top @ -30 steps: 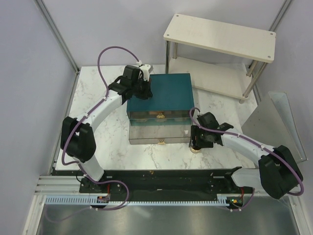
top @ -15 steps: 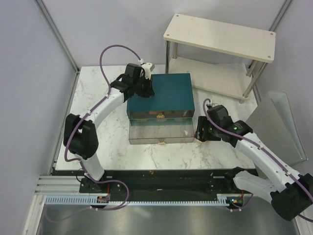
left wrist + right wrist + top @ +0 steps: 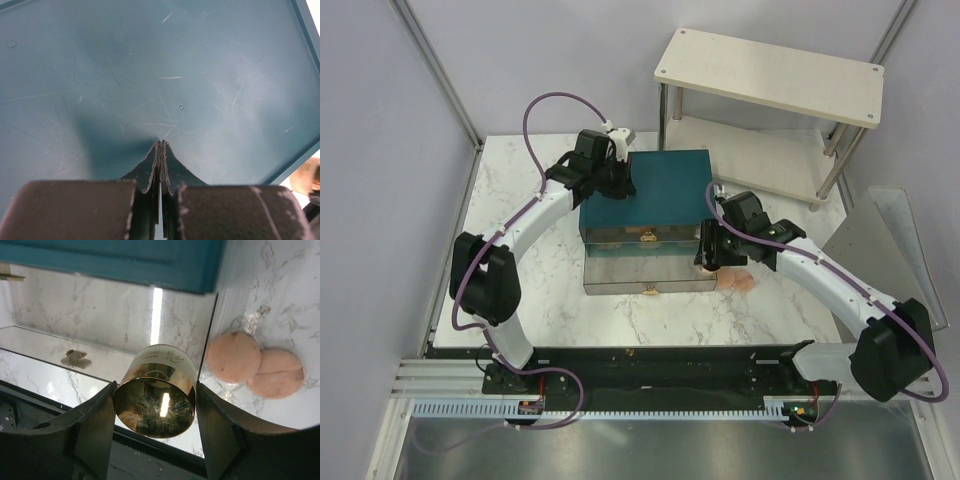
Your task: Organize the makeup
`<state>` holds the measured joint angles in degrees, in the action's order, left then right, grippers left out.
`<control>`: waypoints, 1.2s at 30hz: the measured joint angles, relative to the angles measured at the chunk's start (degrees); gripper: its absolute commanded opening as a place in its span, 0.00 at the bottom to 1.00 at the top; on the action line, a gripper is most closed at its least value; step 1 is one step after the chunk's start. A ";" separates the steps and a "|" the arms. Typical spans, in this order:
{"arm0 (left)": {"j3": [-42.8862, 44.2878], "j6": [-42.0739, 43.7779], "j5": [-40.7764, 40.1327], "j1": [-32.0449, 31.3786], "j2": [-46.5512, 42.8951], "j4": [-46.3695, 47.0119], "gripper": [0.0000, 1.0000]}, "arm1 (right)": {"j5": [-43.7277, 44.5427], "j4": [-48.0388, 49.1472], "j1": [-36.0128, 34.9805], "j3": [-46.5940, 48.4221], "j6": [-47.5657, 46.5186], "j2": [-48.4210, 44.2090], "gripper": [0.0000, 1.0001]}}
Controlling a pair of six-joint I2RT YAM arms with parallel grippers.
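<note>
Right pincer point(image 3: 155, 432) around gold compact point(image 3: 156, 399) over drawer point(image 3: 70, 335)

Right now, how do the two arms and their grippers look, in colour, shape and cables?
Both the left arm and right arm have white curved links between bulky black joints, each with a purple cable running alongside. The left gripper and right gripper are dark and matte; the left's edges look chipped.

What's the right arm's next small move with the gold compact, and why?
Probably lower it straight down, then open the gripper. The right gripper is shut on the gold compact, which hangs above the open drawer of the teal box, just inside its right wall. The left gripper, shut, appears to rest on the box top, likely steadying it.
</note>
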<state>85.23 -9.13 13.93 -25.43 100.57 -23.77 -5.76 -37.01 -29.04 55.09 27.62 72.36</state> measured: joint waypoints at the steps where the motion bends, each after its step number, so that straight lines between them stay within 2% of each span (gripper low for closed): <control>1: -0.02 -0.07 0.00 0.00 0.00 0.04 0.02 | -0.04 0.39 0.00 0.48 -0.26 0.96 0.03; 4: -0.13 -0.31 0.09 0.02 0.00 0.22 0.02 | -0.44 1.97 0.00 2.75 -1.16 4.00 0.04; 6: -0.13 -0.46 0.15 0.04 0.00 0.26 0.02 | -0.79 3.13 0.00 4.17 -1.68 5.90 0.10; 9: -0.13 -0.52 0.15 0.04 0.00 0.31 0.02 | -1.68 4.76 0.00 5.79 -2.19 9.09 0.25; 10: -0.13 -0.55 0.17 0.07 0.00 0.31 0.02 | -1.99 5.03 0.00 6.16 -2.21 10.19 0.36; 13: -0.13 -0.68 0.15 0.09 0.00 0.35 0.02 | -2.36 4.46 0.00 6.78 -2.27 13.14 0.53; 19: -0.13 -0.92 0.17 0.17 0.02 0.37 0.02 | -2.36 3.39 0.07 6.91 -2.43 13.88 0.70; 27: -0.11 -0.90 0.20 0.22 0.13 0.35 0.02 | -2.27 3.21 0.02 8.96 -2.99 13.86 0.78; 34: 0.20 -0.90 0.26 0.22 0.33 0.11 0.02 | -1.90 3.02 0.02 8.96 -3.06 13.94 0.80; 36: 0.44 -0.90 0.55 0.24 0.55 0.07 0.02 | -1.03 2.45 0.02 8.96 -3.04 13.33 0.77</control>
<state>85.67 -10.02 14.48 -25.19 101.12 -23.70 -6.79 -34.57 -29.02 64.05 24.58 85.69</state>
